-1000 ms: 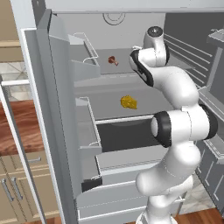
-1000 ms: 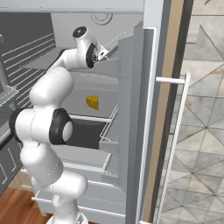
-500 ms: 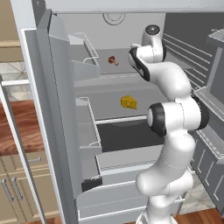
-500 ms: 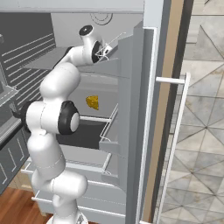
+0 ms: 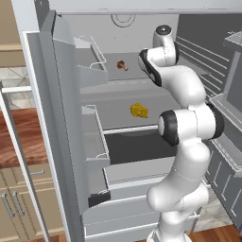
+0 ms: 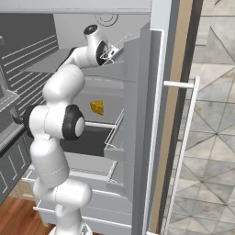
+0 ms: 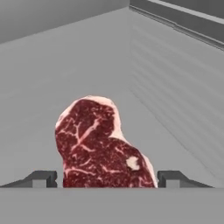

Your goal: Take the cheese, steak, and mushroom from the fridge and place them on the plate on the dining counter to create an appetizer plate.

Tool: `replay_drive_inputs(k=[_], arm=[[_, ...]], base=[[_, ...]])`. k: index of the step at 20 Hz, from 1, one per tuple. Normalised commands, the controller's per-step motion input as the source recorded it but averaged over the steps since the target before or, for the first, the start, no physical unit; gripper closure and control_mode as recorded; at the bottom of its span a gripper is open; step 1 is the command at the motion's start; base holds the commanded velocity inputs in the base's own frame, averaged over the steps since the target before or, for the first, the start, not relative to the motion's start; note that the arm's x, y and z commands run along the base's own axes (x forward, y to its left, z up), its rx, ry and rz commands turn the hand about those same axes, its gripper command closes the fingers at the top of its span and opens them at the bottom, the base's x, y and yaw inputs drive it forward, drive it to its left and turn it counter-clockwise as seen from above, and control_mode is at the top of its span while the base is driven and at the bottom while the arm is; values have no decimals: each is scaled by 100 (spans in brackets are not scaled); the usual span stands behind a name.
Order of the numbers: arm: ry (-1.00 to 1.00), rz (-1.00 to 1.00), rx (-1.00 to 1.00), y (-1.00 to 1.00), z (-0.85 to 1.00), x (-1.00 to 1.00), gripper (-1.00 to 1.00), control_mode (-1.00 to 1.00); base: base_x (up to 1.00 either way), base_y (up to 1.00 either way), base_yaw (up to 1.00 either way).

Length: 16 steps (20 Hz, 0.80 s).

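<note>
We find the steak (image 7: 101,144), a flat marbled red slab with a pale fat rim, lying on a grey fridge (image 5: 66,142) shelf, lower centre of the hand view. The fingers (image 7: 41,178) stand wide on either side, not gripping. The lumpy yellow cheese (image 5: 139,110) and small brown mushroom (image 5: 122,65) remain shelved; nothing appears delivered yet.
</note>
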Motion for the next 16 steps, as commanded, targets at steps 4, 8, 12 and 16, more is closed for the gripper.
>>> replay_drive_inputs(k=[4, 8, 12, 16], arm=[[7, 0, -6, 0, -93, 2, -100, -100], [9, 0, -8, 0, -99, 0, 100, -100], [4, 0, -4, 0, -71, 0, 100, -100], [0, 0, 0, 0, -13, 0, 100, -100]], base=[[0, 0, 0], [0, 0, 0], [0, 0, 0], [0, 0, 0]])
